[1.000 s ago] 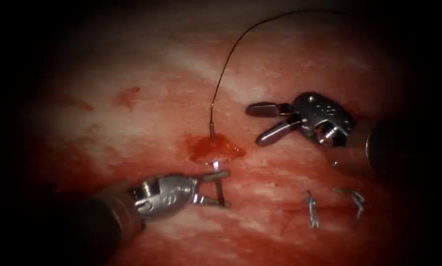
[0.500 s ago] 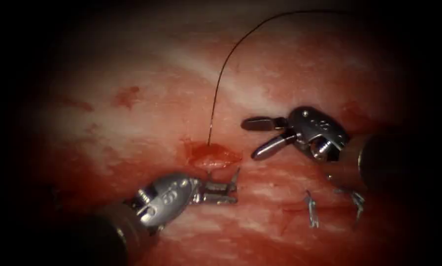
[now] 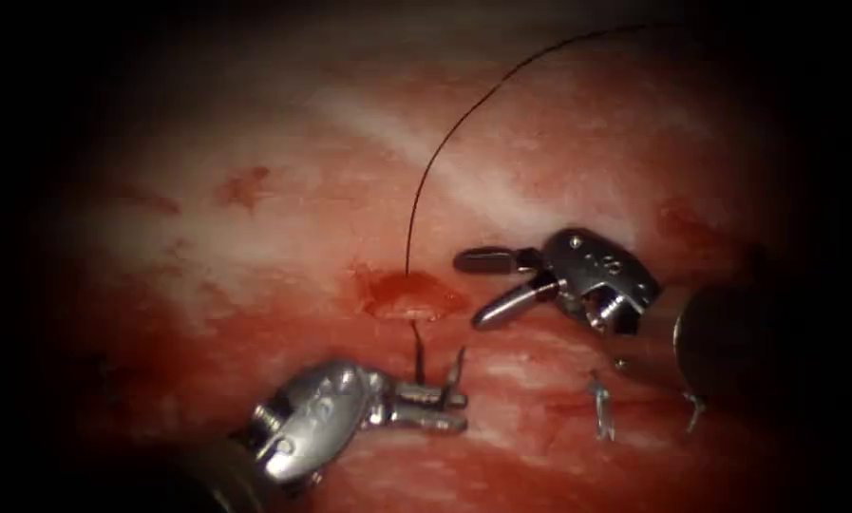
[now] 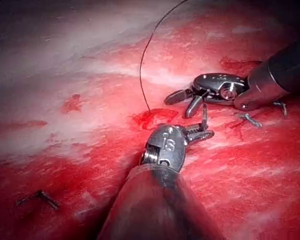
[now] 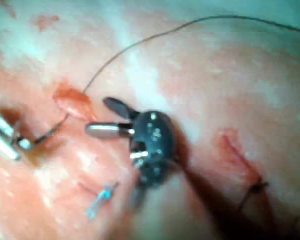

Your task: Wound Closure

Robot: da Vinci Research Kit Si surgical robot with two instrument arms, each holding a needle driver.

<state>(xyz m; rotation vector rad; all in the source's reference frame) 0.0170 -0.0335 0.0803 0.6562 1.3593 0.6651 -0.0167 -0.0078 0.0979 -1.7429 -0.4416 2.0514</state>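
The small red cut (image 3: 411,294) lies in the middle of the tissue (image 3: 255,247). My left tool (image 3: 440,397) sits just below it, jaws shut on the curved needle (image 3: 418,351) near its pointed end. The tip (image 3: 460,359) sticks up past the jaws, and the needle's tail still meets the tissue at the cut's lower edge. The dark thread (image 3: 444,142) runs from the cut's upper edge up and off to the right. My right tool (image 3: 473,288) hovers just right of the cut, open and holding nothing. The left wrist view shows the left tool (image 4: 202,134), right tool (image 4: 179,107) and thread (image 4: 142,65).
Short cut ends of thread (image 3: 599,408) stand in the tissue at the lower right, with another (image 3: 693,410) near the right shaft. Red fluid marks the tissue around the cut and at a spot (image 3: 245,185) to the upper left.
My left jaws closed on the needle's tip below the cut and drew it downward. The needle's tail sank from above the cut into the tissue, thread following. The right tool drifted left and down.
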